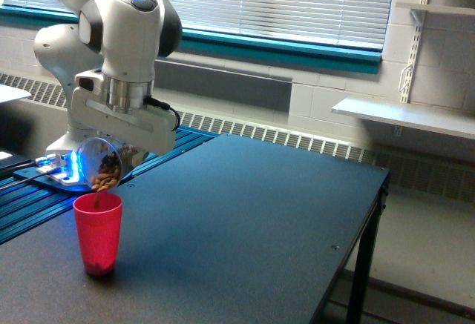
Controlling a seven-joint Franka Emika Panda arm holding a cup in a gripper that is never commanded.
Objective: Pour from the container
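The container (100, 162), a small clear round jar, hangs tilted steeply on its side with its mouth facing down and toward the exterior view's left. Brown pieces (108, 178) lie heaped at its lower rim. My gripper (125, 153) is shut on the container; its fingers are mostly hidden behind the jar and the white hand. Directly below the mouth stands an upright red plastic cup (98, 233) on the dark table (245, 220). A small gap separates the jar's rim from the cup's rim.
A blue-lit device (63, 172) sits on blue rails (22, 205) behind the cup at the exterior view's left. The table's right edge (371, 213) drops off to the floor. White wall shelves (404, 116) lie far right, window blinds behind.
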